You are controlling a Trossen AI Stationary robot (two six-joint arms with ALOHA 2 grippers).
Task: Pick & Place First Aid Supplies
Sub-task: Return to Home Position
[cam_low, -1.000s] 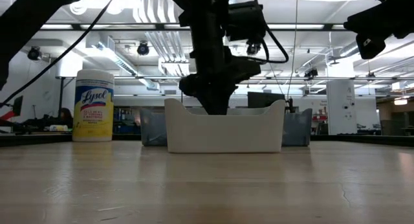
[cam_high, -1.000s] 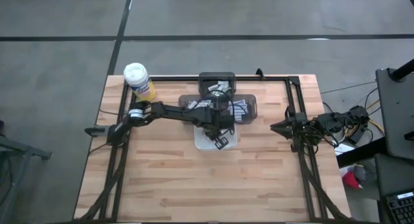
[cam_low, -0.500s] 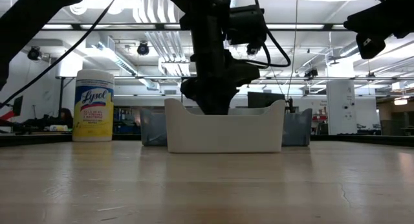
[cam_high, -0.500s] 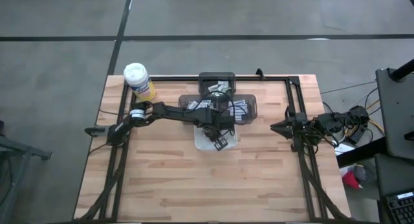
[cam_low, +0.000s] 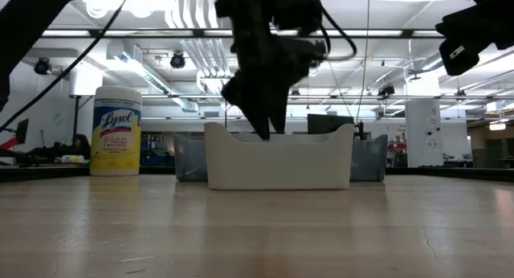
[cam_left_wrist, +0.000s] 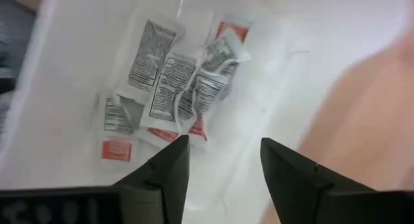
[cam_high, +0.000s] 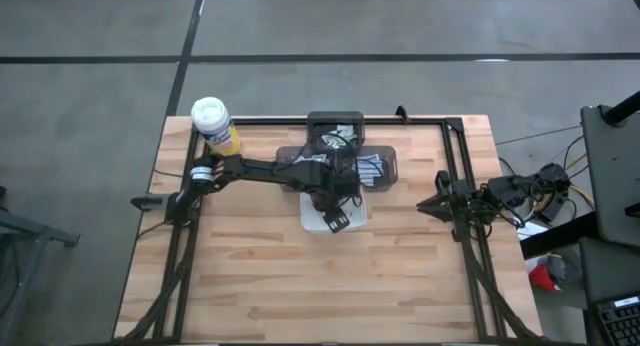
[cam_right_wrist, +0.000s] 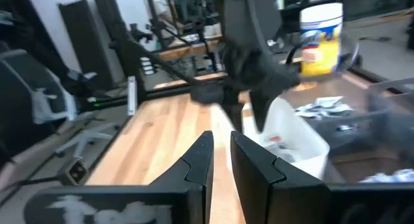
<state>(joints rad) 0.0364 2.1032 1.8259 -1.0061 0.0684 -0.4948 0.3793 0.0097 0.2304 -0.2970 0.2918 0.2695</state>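
Note:
Several first aid supplies, small white packets with black and red print, lie loose on the floor of the white dish in the middle of the table. My left gripper hangs over the dish, pointing steeply down, open, with nothing between its fingers. In the low view its fingertips stand just above the dish's rim. More packets fill the bins behind the dish. My right gripper waits near the table's right edge, level, its fingers a narrow gap apart.
A yellow canister with a white lid stands at the far left corner. A grey bin and a dark bin sit just behind the dish. Bare wood stretches across the near half of the table.
My left gripper has risen out of the white dish and tipped a little; in the low view its fingers were sunk behind the rim and now show above it. The dish has stayed put.

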